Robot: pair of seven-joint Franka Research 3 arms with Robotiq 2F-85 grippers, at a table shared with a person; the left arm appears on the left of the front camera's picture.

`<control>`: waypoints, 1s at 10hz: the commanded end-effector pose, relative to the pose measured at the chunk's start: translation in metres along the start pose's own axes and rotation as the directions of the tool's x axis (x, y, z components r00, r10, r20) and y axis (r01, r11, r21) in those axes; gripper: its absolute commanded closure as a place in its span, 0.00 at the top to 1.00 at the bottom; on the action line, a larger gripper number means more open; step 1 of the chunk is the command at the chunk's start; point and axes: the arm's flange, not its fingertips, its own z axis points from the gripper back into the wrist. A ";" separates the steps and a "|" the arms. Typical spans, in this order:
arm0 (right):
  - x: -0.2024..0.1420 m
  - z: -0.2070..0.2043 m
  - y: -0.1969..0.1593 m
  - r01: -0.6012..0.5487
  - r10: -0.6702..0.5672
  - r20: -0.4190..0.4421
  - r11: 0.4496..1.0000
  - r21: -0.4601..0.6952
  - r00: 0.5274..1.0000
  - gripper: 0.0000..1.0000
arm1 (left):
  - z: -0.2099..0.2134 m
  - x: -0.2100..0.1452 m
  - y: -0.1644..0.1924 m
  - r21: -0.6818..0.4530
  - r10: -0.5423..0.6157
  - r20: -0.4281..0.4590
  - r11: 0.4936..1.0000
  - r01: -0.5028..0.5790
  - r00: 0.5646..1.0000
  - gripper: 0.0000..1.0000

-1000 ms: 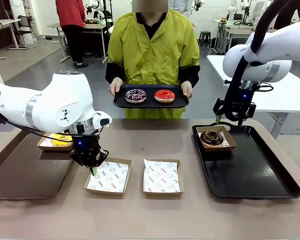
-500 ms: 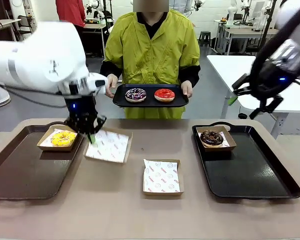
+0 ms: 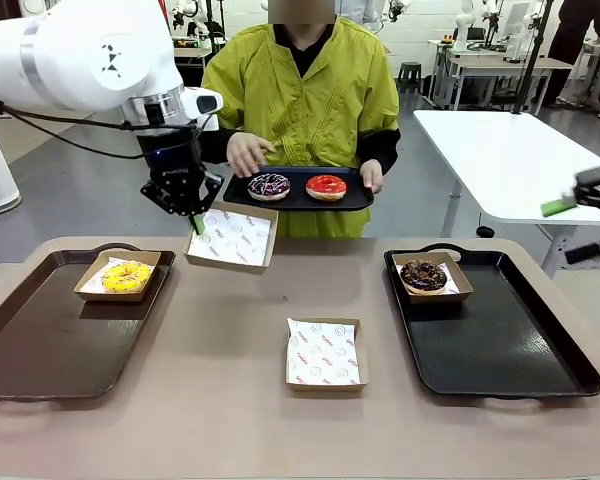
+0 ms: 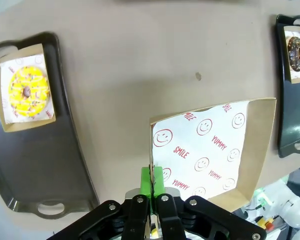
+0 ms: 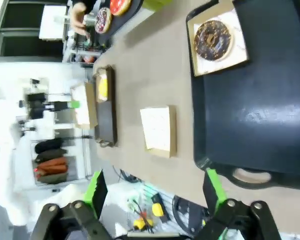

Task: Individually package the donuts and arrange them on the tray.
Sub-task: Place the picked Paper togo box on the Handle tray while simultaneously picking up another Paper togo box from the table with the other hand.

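Your front view: above near table edge, facing person across it. Your wrist views: high, looking down; all share right tray.

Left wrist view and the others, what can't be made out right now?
- Left wrist view: the left gripper, shut on the cardboard box, hides the pinched rim behind its fingers.
- Right wrist view: beyond the open right gripper, the purple donut and red donut are small and blurred; the top edge cuts the red one.
- Front view: the right edge cuts off most of that gripper.
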 end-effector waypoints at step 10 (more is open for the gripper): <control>0.043 0.051 -0.115 0.061 -0.054 -0.036 0.969 0.239 0.998 1.00 | -0.017 0.024 -0.006 0.008 0.021 -0.043 1.000 -0.021 0.999 0.00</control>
